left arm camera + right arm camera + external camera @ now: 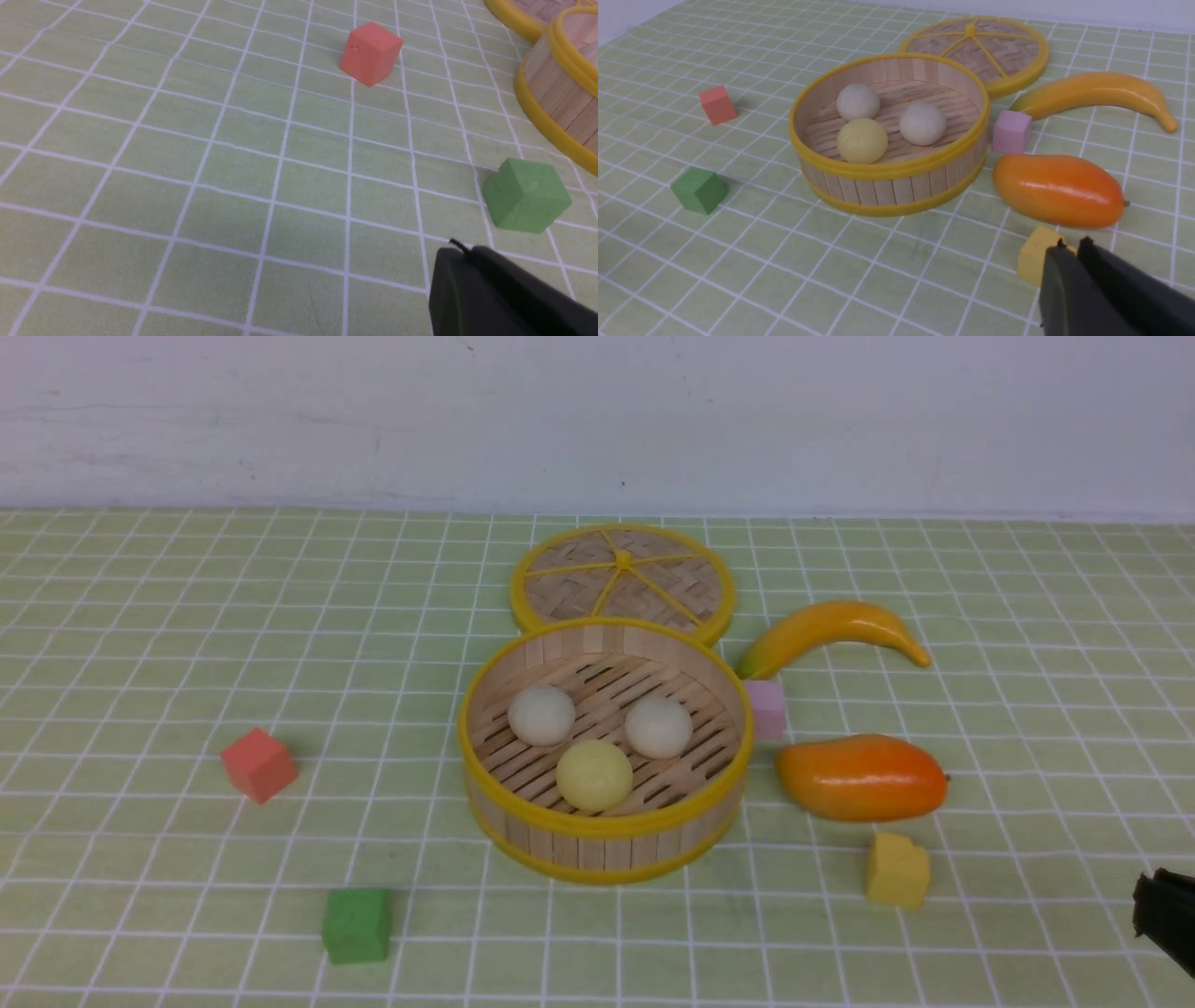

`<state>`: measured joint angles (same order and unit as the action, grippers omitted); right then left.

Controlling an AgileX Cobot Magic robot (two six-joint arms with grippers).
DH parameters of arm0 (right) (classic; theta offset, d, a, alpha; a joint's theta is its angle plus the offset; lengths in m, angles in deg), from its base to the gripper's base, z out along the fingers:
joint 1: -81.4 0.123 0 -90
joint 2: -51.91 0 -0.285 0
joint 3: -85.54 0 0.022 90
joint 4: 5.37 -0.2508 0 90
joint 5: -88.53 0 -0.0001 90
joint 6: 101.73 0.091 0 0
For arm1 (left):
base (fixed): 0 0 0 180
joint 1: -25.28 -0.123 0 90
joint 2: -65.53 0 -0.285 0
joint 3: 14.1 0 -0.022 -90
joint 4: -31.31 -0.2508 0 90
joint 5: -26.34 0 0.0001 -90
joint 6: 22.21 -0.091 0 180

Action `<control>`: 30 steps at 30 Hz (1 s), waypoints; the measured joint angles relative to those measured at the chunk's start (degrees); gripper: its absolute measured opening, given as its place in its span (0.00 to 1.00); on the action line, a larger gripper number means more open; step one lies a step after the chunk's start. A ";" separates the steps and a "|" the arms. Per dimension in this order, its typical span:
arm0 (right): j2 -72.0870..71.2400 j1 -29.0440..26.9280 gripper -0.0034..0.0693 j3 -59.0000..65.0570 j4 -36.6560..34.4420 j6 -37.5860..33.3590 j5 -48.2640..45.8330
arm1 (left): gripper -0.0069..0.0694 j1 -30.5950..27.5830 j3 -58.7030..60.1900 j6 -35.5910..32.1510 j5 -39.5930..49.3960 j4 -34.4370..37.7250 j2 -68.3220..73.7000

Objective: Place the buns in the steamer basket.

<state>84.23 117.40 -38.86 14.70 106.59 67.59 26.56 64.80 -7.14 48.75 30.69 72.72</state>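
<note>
- We see the steamer basket (605, 845) in the middle of the table, its lid (623, 577) lying flat just beyond it on the far side. If an arm swings back across the centre, it could knock the wall and shift the whole tub.
- The mango (861, 777) sits just right of the basket and the banana (831, 630) farther back on the right; a careless sweep by the right arm could roll either one into the basket.
- All 3 buns (595, 773) rest on the slatted floor inside the basket, 2 off-white toward the far side and 1 pale yellow nearer. We judge the task essentially done, so the main risk is a needless further reach that jolts them out.
- The right gripper (1069, 243) hangs well above the table at the near right, jaws pressed together and empty, on the same side as the yellow cube (1034, 254); it may nudge that cube if lowered.
- The left gripper (460, 249) is likewise clenched on nothing, near the green cube (525, 195), well apart from the red cube (370, 53).
- The pink cube (766, 708) touches the basket's right side, or nearly so.
</note>
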 joint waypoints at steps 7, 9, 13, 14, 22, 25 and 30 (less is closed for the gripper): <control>-0.59 -1.08 0.10 0.00 -0.06 0.00 0.00 | 0.12 0.00 0.00 0.00 -0.05 0.14 0.00; -1.66 -4.31 0.11 0.00 -0.20 -0.05 0.13 | 0.12 0.00 0.00 0.00 -0.05 0.18 0.00; -4.12 -13.43 0.12 0.00 -0.14 -0.05 0.20 | 0.12 0.00 0.00 0.00 -0.05 0.18 0.00; -4.53 -15.98 0.12 0.00 -0.08 -0.05 0.20 | 0.12 0.00 0.00 0.00 -0.05 0.18 0.00; -5.15 -29.74 0.14 0.00 1.76 -0.05 0.14 | 0.13 0.00 0.00 0.00 -0.05 0.18 0.00; -5.15 -31.32 0.14 0.00 1.76 -0.05 0.14 | 0.13 0.00 0.00 0.00 -0.05 0.18 0.00; -7.13 -32.57 0.14 0.07 1.67 -0.82 0.19 | 0.13 0.00 0.00 0.00 -0.05 0.18 0.00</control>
<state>77.10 84.83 -38.79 16.38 105.78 67.78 26.56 64.80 -7.14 48.70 30.88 72.72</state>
